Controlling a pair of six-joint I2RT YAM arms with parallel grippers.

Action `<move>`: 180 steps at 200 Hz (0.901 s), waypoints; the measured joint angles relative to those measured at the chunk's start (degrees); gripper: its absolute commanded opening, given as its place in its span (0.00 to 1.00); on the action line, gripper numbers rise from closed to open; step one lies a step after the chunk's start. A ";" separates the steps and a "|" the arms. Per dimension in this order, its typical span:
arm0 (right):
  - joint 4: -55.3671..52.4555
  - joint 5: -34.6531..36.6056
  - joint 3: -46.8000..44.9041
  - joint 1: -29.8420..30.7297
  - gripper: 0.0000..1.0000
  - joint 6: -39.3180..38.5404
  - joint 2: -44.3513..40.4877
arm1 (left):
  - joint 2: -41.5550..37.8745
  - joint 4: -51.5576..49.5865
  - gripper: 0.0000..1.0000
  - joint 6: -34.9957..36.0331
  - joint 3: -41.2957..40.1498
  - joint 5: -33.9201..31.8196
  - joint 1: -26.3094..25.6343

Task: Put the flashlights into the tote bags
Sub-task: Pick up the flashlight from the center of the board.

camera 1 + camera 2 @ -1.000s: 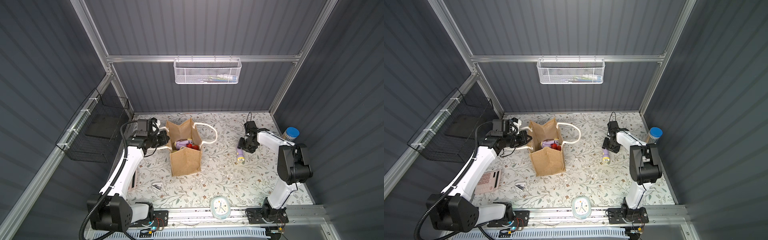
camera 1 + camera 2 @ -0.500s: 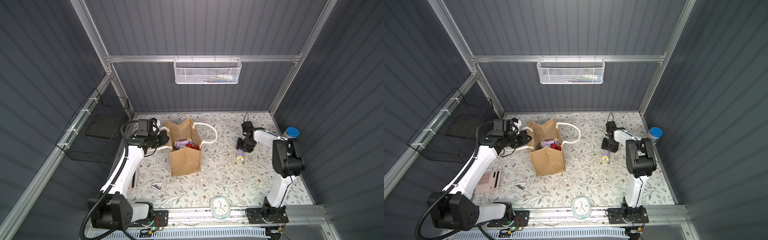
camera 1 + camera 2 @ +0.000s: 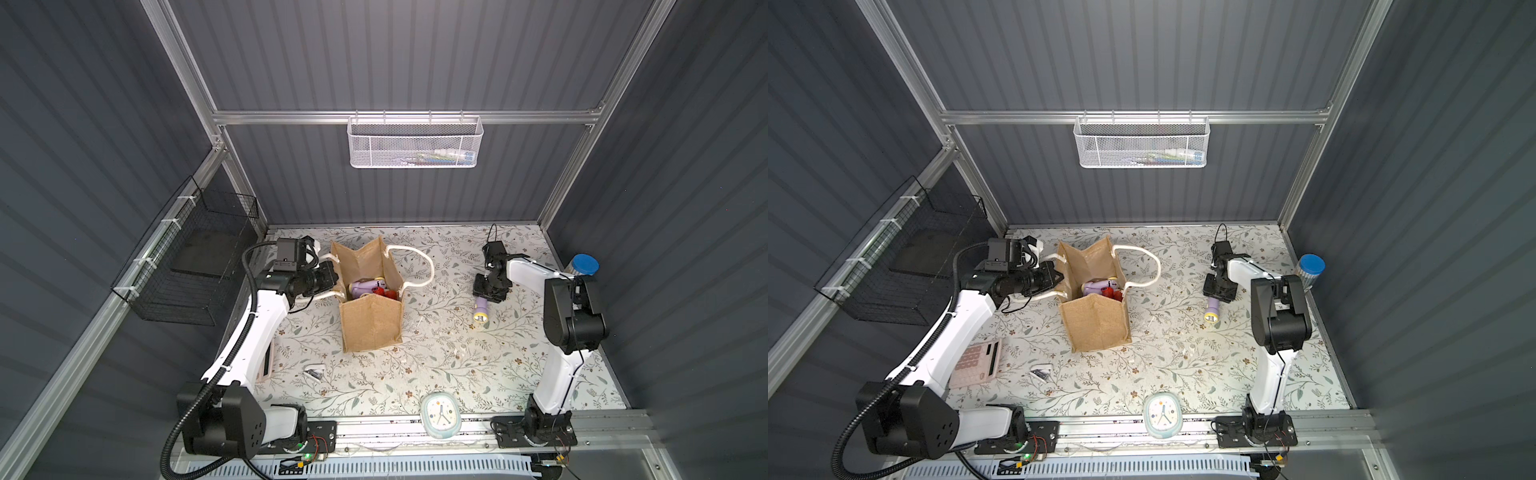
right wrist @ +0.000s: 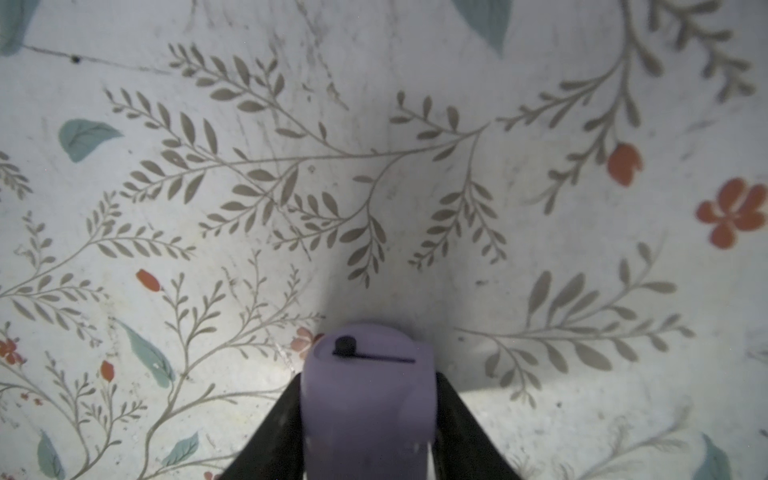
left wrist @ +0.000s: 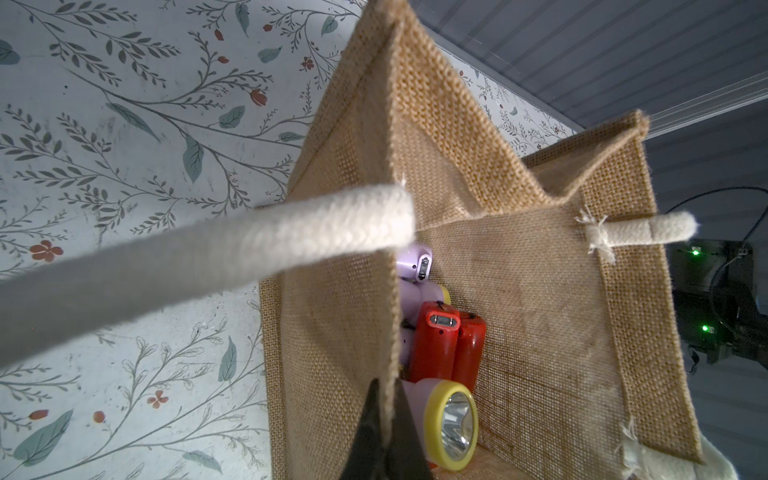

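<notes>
Now, right hand [image 4: 368, 377]: clamped on the tail end of a lavender flashlight [image 4: 368, 411], one black finger pressed against each side of its body.
Lavender flashlight: lies flat on the floral desk [image 3: 415, 374], well apart from the tote bag [image 3: 371, 326], on the right arm's side of it. Its yellow head points away from the hand.
Left hand [image 5: 386, 399]: fingers together, pinching the bag's burlap wall at the rim, on the side of the bag away from the loose flashlight.
Tote bag: upright with its mouth open. One white rope handle [image 5: 208, 257] runs past the left hand, and the other sticks out in a loop above the desk on the bag's opposite side.
Inside the bag: two red flashlights [image 5: 446, 345] side by side and touching, with lavender ones beside them. A yellow-headed flashlight [image 5: 451, 419] sits just beside the pinched wall, its lens visible.
Nearer the arm bases than the bag: a pale alarm clock [image 3: 440, 419] and a pink calculator [image 3: 978, 361], both well apart from the bag.
</notes>
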 measured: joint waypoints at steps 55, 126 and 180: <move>0.85 0.74 -0.57 0.33 0.17 0.81 -0.20 | 0.07 -0.02 0.00 -0.42 0.04 0.02 0.00; 0.13 1.03 -3.72 0.37 0.00 0.79 -6.49 | 0.31 0.00 0.00 -1.27 0.44 0.33 -0.02; -0.98 -2.45 -3.02 0.68 0.00 0.92 -15.63 | 1.29 0.85 0.00 -1.46 0.52 2.01 -1.16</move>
